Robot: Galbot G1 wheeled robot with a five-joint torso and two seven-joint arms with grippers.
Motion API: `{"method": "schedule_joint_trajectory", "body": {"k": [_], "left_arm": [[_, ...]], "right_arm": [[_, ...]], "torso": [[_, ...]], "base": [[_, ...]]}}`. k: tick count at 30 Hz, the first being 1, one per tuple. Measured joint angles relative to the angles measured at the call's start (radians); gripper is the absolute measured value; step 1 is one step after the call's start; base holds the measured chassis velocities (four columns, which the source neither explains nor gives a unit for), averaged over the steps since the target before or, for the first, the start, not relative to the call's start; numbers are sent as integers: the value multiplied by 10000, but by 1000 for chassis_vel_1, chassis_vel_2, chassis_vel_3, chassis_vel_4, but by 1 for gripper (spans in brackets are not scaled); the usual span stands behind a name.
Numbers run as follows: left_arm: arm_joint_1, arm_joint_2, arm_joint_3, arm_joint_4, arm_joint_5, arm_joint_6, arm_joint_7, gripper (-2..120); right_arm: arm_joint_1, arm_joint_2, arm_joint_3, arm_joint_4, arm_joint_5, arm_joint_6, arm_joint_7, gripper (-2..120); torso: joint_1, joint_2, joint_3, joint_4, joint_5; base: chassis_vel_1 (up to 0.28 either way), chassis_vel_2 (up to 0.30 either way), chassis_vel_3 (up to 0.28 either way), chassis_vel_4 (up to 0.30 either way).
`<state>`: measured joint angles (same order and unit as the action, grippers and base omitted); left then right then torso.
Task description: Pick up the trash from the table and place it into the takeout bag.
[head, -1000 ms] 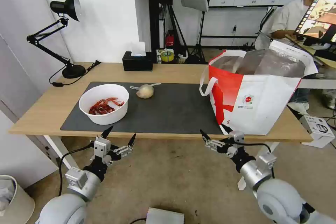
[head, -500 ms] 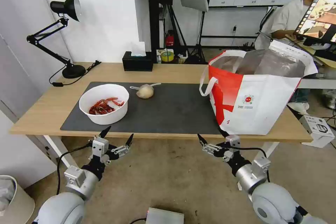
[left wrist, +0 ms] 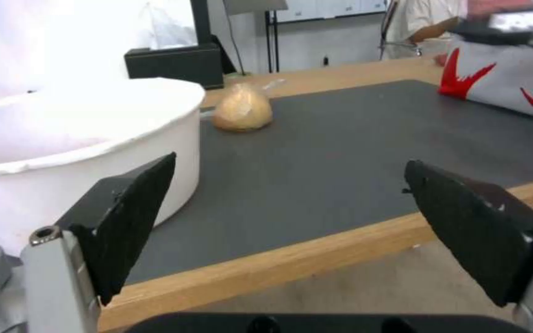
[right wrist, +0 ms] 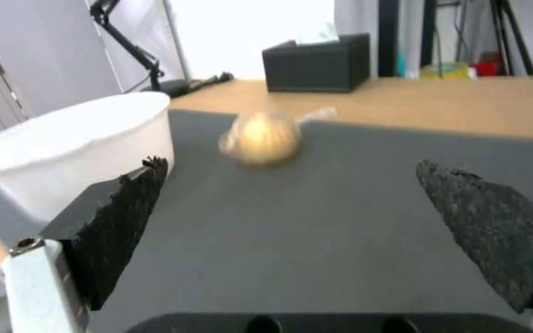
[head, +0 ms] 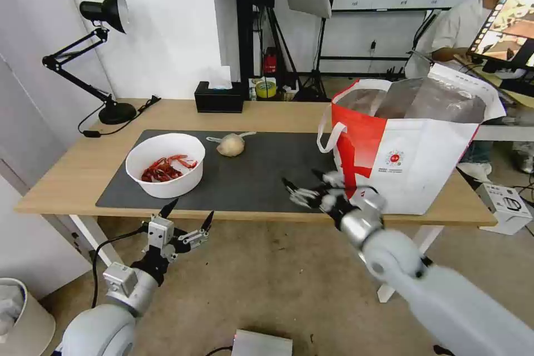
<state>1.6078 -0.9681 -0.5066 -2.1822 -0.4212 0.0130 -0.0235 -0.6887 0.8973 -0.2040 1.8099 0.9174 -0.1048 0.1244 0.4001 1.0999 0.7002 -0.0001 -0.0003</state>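
- While the left gripper (head: 186, 221) hangs idle and spread below the table's (head: 72, 169) front edge, the right gripper (head: 305, 188) reaches over the grey mat (head: 267, 178), jaws wide apart and empty.
- At its 11 o'clock lies the small tied bag (head: 230, 144), a beige lump in clear film, knot tail trailing.
- A clean pick likely means straddling the lump squarely, low to the mat.
- White bowl of crayfish shells (head: 165, 164) waits at 9 o'clock; the takeout bag (head: 411, 156) stands at 3.
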Motion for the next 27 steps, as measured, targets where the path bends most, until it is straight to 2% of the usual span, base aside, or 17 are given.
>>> {"method": "schedule_joint_trajectory", "body": {"k": [1,3,4,5,6,9,10,13,14,17,22,27], "left_arm": [[0,0,0,0,0,0,0,100],[66,-39,-76,-12,1,3,-4,100],[66,-39,-76,-12,1,3,-4,100],[90,-86,-110,-12,4,4,-6,100],[90,-86,-110,-12,4,4,-6,100],[85,-194,-140,49,7,4,-9,100],[85,-194,-140,49,7,4,-9,100],[98,-316,-141,98,23,-1,-8,100],[98,-316,-141,98,23,-1,-8,100],[111,-372,-177,163,34,-35,-7,100],[151,-359,-228,171,34,-97,-6,100],[168,-327,-230,160,33,-165,-4,100]], "right_arm": [[0,0,0,0,0,0,0,100],[1382,566,-824,-1024,115,-138,52,100],[1382,566,-824,-1024,115,-138,52,100],[2347,1105,-1390,-1935,121,-317,48,100],[2347,1105,-1390,-1935,121,-317,48,100],[3538,2044,-2157,-3576,142,-406,-92,100],[3538,2044,-2157,-3576,142,-406,-92,100],[4514,2982,-2597,-5528,184,-407,-594,100],[4514,2982,-2597,-5528,184,-407,-594,100],[5165,3912,-2670,-7188,204,-429,-1127,100],[5548,4639,-2599,-8220,264,-637,-1489,100],[5972,5401,-2362,-9232,256,-1300,-1721,100]], "torso": [[0,0,0,0,0],[1,0,1,3,2],[1,0,1,3,2],[1,0,0,3,-4],[1,0,0,3,-4],[1,0,0,2,1],[1,0,0,2,1],[2,-1,1,5,0],[2,-1,1,5,0],[2,0,0,0,1],[1,0,-1,2,0],[1,0,-1,2,0]], "base": [[0,0,0,0],[0,0,0,0],[0,0,0,0],[0,0,0,0],[0,0,0,0],[0,0,0,0],[0,0,0,0],[0,0,0,0],[0,0,0,0],[0,0,0,0],[0,0,0,0],[0,0,0,0]]}}
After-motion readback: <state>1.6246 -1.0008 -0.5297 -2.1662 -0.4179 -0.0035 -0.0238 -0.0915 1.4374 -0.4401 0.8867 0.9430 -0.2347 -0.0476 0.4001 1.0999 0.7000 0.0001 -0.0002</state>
